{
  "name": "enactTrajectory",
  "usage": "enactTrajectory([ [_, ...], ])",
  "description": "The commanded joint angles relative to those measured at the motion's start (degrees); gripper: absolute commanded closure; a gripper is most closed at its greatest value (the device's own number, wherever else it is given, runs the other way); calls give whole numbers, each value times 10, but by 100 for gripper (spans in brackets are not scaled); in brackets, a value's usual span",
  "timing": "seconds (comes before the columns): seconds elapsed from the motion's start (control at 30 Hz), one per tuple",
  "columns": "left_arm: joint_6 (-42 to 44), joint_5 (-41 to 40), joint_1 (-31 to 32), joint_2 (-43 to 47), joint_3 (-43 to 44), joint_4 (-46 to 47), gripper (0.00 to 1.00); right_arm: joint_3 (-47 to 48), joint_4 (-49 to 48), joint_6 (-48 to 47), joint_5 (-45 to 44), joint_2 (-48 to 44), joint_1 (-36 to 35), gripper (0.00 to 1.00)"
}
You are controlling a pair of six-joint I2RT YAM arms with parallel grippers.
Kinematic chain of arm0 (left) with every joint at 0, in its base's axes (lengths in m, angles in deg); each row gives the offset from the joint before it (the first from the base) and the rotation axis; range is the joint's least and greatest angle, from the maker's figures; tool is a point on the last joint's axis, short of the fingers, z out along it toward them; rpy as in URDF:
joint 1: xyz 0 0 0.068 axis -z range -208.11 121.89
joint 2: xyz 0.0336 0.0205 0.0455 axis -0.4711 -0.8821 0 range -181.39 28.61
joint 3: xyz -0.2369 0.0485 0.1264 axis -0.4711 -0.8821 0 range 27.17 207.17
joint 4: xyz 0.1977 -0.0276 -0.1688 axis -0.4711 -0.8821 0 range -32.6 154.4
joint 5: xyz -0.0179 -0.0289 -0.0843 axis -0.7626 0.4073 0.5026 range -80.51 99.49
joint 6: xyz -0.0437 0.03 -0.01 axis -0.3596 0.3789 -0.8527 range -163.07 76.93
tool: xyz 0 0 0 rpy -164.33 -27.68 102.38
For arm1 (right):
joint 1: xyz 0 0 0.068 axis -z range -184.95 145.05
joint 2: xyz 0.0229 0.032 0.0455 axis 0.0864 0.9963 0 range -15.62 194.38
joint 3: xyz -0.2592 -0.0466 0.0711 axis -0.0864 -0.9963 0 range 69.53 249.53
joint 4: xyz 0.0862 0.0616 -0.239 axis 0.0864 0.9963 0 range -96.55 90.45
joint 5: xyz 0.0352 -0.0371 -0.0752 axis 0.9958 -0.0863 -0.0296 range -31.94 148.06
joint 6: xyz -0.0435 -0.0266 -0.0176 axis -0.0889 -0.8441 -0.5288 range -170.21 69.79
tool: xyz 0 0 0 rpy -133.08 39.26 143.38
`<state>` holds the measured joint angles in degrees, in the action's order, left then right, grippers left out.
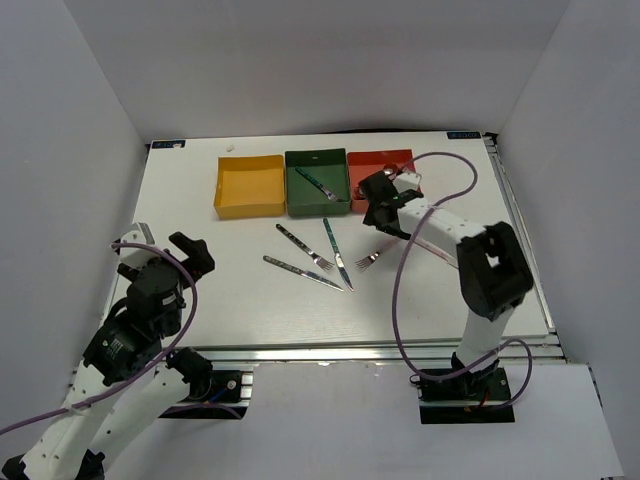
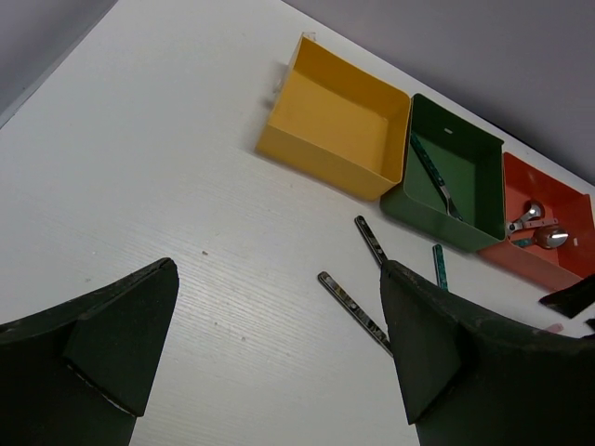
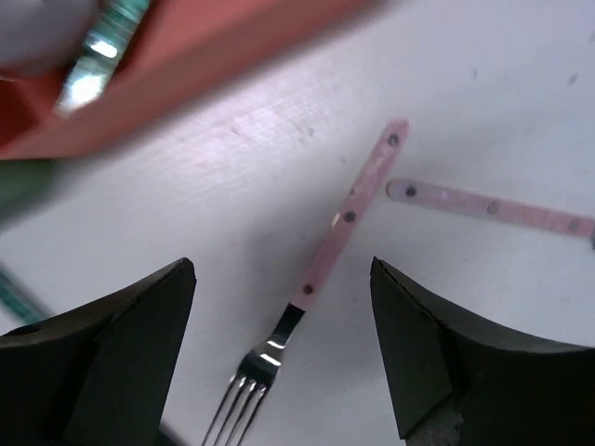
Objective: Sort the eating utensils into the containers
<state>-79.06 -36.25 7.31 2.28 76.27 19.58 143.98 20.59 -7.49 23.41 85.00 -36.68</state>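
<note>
The yellow box [image 1: 250, 187], dark green box [image 1: 318, 182] and red box [image 1: 380, 162] stand in a row at the back. A teal-handled utensil [image 1: 316, 184] lies in the green box. Two spoons [image 2: 537, 226] lie in the red box [image 2: 558, 265]. A dark-handled fork [image 1: 304, 247], a teal knife [image 1: 337, 253] and a dark-handled knife [image 1: 302, 272] lie mid-table. My right gripper [image 3: 284, 279] is open and empty just above a pink fork [image 3: 335, 242], by the red box's front. A second pink handle [image 3: 488, 204] lies beside it. My left gripper [image 2: 279, 344] is open and empty at the near left.
White walls enclose the table on three sides. The right arm's purple cable [image 1: 400, 280] loops over the table's right half. The right arm's forearm [image 1: 440, 228] hides part of the second pink utensil.
</note>
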Motion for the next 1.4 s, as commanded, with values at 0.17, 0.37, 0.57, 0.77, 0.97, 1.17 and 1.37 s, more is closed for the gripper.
enactTrajectory([
  [0.17, 0, -5, 0, 14, -3, -2, 2, 61, 142, 185, -47, 117, 2, 30],
  [0.37, 0, -2, 0, 16, -3, -2, 2, 4, 94, 207, 2, 133, 10, 53],
  [0.57, 0, -3, 0, 19, -4, -1, 2, -43, 77, 235, 34, 100, 10, 91],
  [0.77, -2, -6, 0, 23, -3, -2, 2, -99, 75, 267, 42, -10, -17, 100],
  [0.97, -4, -8, 0, 27, -2, -3, 2, -114, -145, -36, 140, -118, -59, 100],
  [1.17, -2, -7, 0, 26, -4, -1, 2, 157, -123, -389, 307, 35, -51, 100],
  [1.37, -3, -8, 0, 19, -3, -3, 2, 631, 77, -603, 326, 338, -46, 100],
])
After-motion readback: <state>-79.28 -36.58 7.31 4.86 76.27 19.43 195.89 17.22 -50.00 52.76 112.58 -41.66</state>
